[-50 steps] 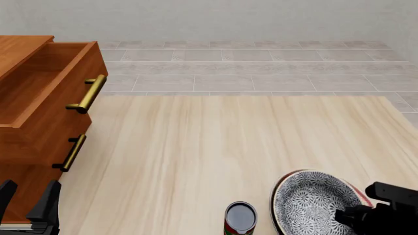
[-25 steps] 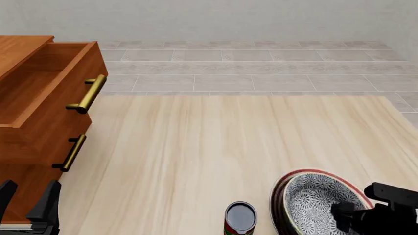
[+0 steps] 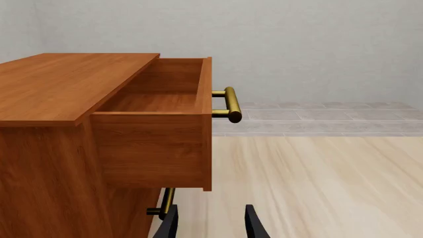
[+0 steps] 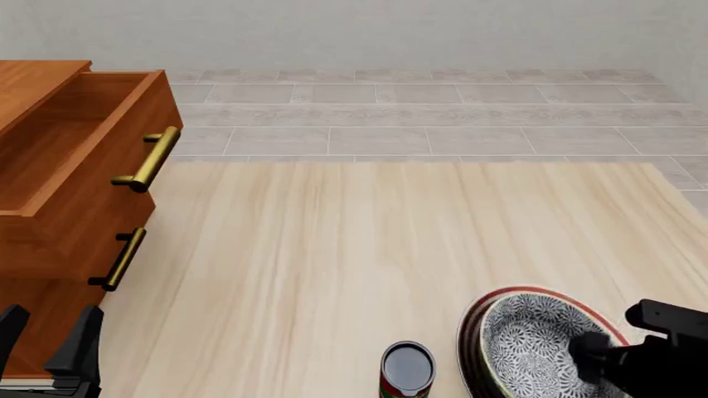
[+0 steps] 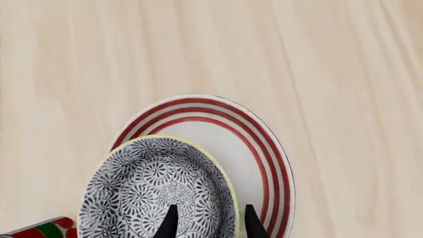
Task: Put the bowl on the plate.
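Front view: at the near right edge the right gripper (image 4: 598, 365) has its fingers open around the rim of the deep grey-and-white floral bowl (image 4: 536, 348), released and resting on the wide white red-ringed plate (image 4: 478, 319). Just left stands a small dark can (image 4: 407, 369) with no legible label, and the left gripper (image 4: 50, 344) idles with fingers spread. Farther left sits a wooden drawer cabinet (image 4: 66, 166), top drawer open.

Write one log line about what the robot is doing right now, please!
right gripper: jaws straddle bowl rim | bowl: on plate | left gripper: open, idle by cabinet | can: beside plate
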Motion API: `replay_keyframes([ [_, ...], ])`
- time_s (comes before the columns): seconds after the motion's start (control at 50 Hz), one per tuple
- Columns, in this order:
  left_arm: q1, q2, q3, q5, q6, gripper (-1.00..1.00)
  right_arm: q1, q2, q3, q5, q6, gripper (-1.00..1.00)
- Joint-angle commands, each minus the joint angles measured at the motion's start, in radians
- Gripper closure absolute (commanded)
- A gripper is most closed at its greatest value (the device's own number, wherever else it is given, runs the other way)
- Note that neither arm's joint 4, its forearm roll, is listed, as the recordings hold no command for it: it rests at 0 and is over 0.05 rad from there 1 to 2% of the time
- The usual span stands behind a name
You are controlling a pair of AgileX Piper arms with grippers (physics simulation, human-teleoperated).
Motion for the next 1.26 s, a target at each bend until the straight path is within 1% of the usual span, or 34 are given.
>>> replay_keyframes([
  [0.02, 0.000, 0.000, 0.000, 0.000, 0.000, -1.00, -0.031, -0.009, -0.063, 0.049, -0.041, -1.00],
  [0.14, 0.000, 0.000, 0.000, 0.000, 0.000, -1.00, -0.037, -0.025, -0.105, 0.088, -0.059, -1.00],
  [0.26, 0.000, 0.000, 0.000, 0.000, 0.000, -1.00, -0.058, -0.032, -0.155, 0.124, -0.092, -1.00],
  [0.32, 0.000, 0.000, 0.000, 0.000, 0.000, -1.00, -0.060, -0.035, -0.168, 0.135, -0.097, -1.00],
  [0.46, 0.000, 0.000, 0.000, 0.000, 0.000, -1.00, -0.066, -0.042, -0.243, 0.183, -0.130, -1.00],
  [0.5, 0.000, 0.000, 0.000, 0.000, 0.000, -1.00, -0.063, -0.043, -0.250, 0.188, -0.133, -1.00],
  [0.64, 0.000, 0.000, 0.000, 0.000, 0.000, -1.00, -0.060, -0.034, -0.342, 0.230, -0.178, -1.00],
  [0.7, 0.000, 0.000, 0.000, 0.000, 0.000, -1.00, -0.047, -0.034, -0.380, 0.250, -0.185, -1.00],
  [0.82, 0.000, 0.000, 0.000, 0.000, 0.000, -1.00, -0.049, -0.043, -0.425, 0.280, -0.206, -1.00],
  [0.96, 0.000, 0.000, 0.000, 0.000, 0.000, -1.00, -0.047, -0.046, -0.445, 0.290, -0.216, -1.00],
  [1.08, 0.000, 0.000, 0.000, 0.000, 0.000, -1.00, -0.028, -0.033, -0.517, 0.317, -0.228, -1.00],
  [1.12, 0.000, 0.000, 0.000, 0.000, 0.000, -1.00, -0.030, -0.031, -0.536, 0.324, -0.245, -1.00],
  [1.2, 0.000, 0.000, 0.000, 0.000, 0.000, -1.00, -0.023, -0.028, -0.566, 0.338, -0.252, -1.00],
  [1.26, 0.000, 0.000, 0.000, 0.000, 0.000, -1.00, -0.024, -0.026, -0.601, 0.355, -0.272, -1.00],
])
